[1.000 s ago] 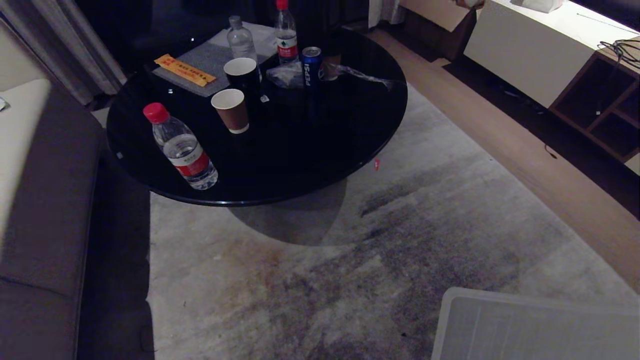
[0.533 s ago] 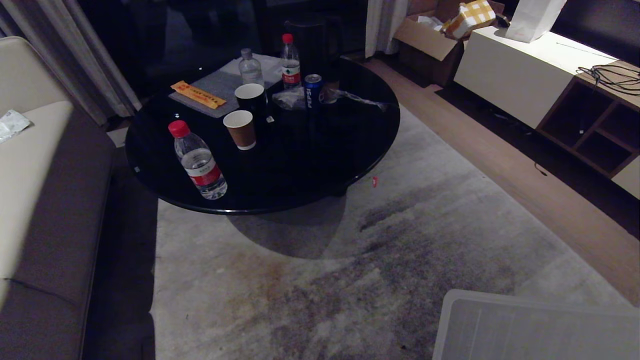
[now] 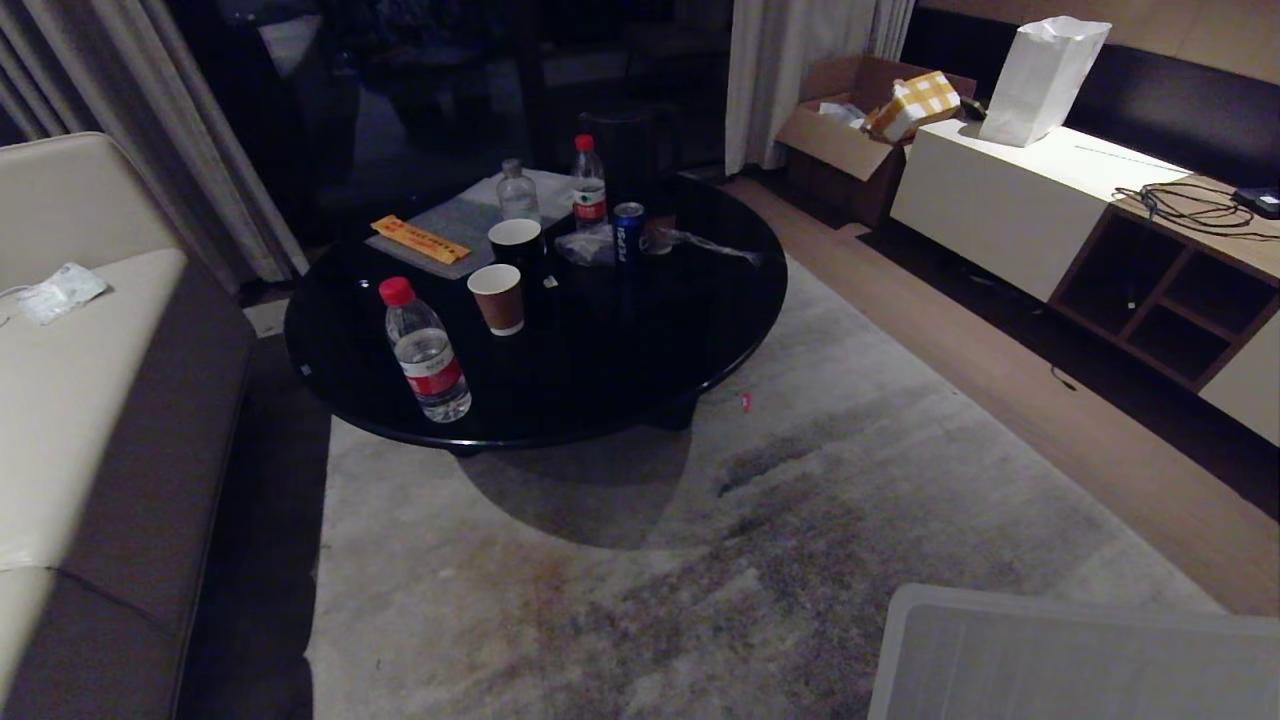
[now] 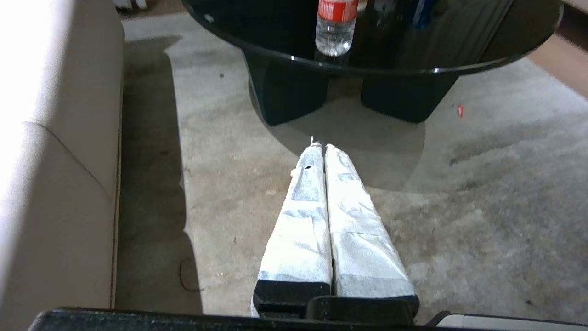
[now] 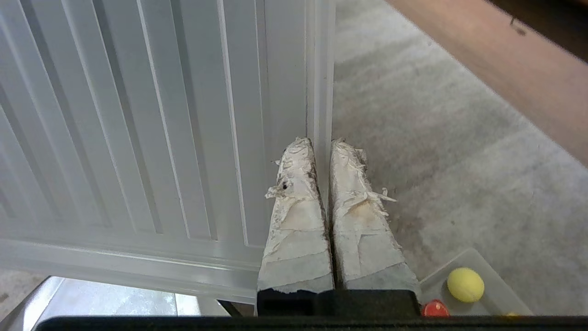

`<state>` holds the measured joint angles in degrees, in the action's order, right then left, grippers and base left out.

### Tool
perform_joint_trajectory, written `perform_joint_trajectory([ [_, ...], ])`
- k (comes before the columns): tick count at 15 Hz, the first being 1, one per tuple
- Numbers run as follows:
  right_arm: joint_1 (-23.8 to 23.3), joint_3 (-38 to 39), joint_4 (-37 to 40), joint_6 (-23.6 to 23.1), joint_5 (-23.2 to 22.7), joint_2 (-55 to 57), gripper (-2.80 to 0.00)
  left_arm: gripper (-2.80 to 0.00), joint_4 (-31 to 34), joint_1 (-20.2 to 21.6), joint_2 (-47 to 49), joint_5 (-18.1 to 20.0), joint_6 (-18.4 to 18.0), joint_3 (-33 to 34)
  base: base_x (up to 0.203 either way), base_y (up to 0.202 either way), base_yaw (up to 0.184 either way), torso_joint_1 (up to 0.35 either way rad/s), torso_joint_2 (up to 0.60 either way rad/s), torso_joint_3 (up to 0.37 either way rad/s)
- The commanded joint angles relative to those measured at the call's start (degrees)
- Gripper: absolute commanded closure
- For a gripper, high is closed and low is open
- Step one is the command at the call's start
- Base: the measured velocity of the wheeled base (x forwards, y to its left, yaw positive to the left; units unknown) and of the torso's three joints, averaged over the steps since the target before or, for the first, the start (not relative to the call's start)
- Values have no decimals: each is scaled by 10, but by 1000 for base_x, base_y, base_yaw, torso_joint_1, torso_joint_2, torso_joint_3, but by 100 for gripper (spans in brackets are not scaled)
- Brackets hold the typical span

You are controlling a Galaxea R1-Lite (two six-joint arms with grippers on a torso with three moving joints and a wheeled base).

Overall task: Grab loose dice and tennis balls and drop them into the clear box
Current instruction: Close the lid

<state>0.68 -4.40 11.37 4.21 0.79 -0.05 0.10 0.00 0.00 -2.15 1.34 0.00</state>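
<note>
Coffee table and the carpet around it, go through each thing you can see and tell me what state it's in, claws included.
Front water bottle: upright, red cap on.
Brown paper cup: upright, open top.
Black cup: upright, open top.
Cola can: upright.
Clear box: open, holding a tennis ball and a red piece.
Ribbed panel: raised above the carpet.
Left claw: shut, empty.
Right claw: shut, empty.

A round black glass-topped table (image 3: 600, 400) stands on a grey, mottled rug (image 3: 650, 600), with a beige sofa (image 3: 90, 400) along its left side. Wood flooring (image 3: 1000, 380) runs along the rug's right edge, bordered by a white low cabinet (image 3: 1000, 200) with open wooden shelving (image 3: 1170, 300). Pale curtains (image 3: 790, 70) hang at the back; the room is dimly lit.
</note>
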Motion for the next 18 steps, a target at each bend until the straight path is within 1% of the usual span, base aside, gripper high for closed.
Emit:
perform_joint_trajectory([
  [1, 0, 0, 1, 0, 0, 1, 0, 0, 0, 0, 1, -1, 1, 1, 0, 0, 0, -2, 2, 194],
  [9, 0, 0, 1, -2, 0, 1, 0, 0, 0, 0, 1, -2, 2, 1, 0, 0, 0, 0, 4, 190],
  [18, 0, -1, 1, -2, 1, 1, 0, 0, 0, 0, 1, -3, 1, 1, 0, 0, 0, 0, 1, 14],
])
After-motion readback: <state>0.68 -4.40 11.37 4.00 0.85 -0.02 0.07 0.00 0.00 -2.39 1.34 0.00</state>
